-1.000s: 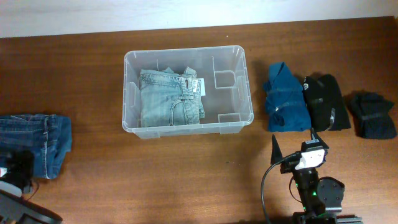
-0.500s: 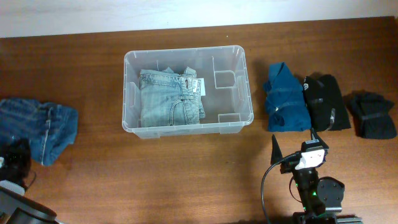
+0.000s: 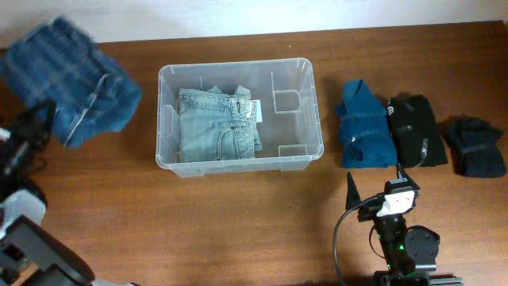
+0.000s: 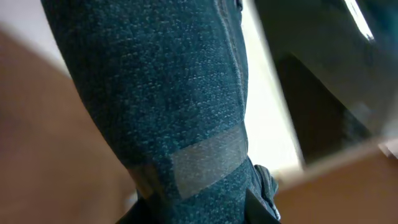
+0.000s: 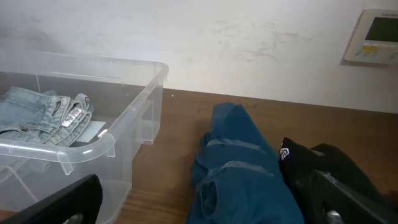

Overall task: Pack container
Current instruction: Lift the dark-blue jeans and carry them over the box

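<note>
Pale folded jeans [image 3: 214,123] are packed in the large clear plastic container [image 3: 238,163], right of the left hand [image 3: 38,121], which is clamped on dark blue folded jeans [image 3: 75,71]. Three dark cloth bundles [image 3: 417,131] are left unpacked before the right hand [image 3: 377,184], held apart.

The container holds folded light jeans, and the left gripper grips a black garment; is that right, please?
Not quite: the overhead view shows the garment in the left gripper is dark blue denim, not black. The container does hold folded light jeans.
</note>
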`<state>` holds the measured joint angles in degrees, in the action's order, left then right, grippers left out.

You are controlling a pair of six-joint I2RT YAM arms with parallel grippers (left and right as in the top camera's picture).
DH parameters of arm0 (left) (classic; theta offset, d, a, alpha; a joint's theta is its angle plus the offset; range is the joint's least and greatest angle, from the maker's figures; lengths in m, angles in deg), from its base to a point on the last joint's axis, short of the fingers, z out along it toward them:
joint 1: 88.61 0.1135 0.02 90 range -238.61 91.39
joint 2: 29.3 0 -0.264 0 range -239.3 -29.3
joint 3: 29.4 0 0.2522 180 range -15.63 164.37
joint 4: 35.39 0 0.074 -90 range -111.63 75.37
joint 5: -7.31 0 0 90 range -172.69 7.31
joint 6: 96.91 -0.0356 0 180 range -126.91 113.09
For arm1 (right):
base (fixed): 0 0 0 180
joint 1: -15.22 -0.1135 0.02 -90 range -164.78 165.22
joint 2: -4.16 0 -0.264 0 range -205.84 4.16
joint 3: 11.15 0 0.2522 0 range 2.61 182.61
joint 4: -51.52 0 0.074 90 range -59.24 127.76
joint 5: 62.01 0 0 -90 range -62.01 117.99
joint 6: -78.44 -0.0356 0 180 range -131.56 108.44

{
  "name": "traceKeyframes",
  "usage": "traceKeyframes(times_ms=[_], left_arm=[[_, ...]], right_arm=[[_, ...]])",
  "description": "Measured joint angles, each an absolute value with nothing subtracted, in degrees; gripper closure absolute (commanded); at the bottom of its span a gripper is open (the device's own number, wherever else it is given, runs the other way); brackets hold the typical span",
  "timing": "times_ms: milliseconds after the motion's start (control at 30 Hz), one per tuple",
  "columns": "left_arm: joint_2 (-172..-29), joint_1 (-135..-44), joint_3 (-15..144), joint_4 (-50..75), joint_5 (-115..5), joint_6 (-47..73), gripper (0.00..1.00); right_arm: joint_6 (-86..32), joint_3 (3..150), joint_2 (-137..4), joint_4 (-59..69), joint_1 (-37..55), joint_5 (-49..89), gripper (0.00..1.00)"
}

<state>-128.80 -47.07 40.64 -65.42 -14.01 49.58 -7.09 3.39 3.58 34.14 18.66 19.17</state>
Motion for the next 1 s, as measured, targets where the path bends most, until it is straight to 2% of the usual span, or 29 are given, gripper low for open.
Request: traceKeyframes(times_ms=[200, 300, 333, 467, 600, 767, 1000], left_arm=[[-125.98, -61.58, 53.49, -66.58, -4.17, 51.72, 0.99], [-125.48, -68.62, 54.58, -65.96, -2.62, 51.55, 0.99], [-125.41, -72.79, 54.62, -63.95, -1.72, 50.87, 0.99], [-125.39, -79.46, 54.67, -53.68, -3.34, 44.88, 0.99], [-125.28, -83.26, 54.78, -39.65, -14.62, 38.85, 0.99], [-125.30, -82.52, 54.71, -29.46, -39.10, 36.86, 0.99], [-125.30, -84.79, 55.02, -15.47, -54.60, 28.86, 0.99]], right_arm=[[-7.09, 3.39, 3.58, 34.16, 18.66, 19.17, 0.02], [-7.07, 3.39, 3.58, 34.16, 18.66, 19.17, 0.02], [-7.07, 3.39, 3.58, 34.14, 18.66, 19.17, 0.02], [-7.02, 3.39, 3.58, 34.14, 18.66, 19.17, 0.02], [-7.05, 3.39, 3.58, 34.16, 18.66, 19.19, 0.02], [-7.09, 3.39, 3.58, 34.16, 18.66, 19.17, 0.02], [-7.09, 3.39, 3.58, 34.16, 18.66, 19.17, 0.02]])
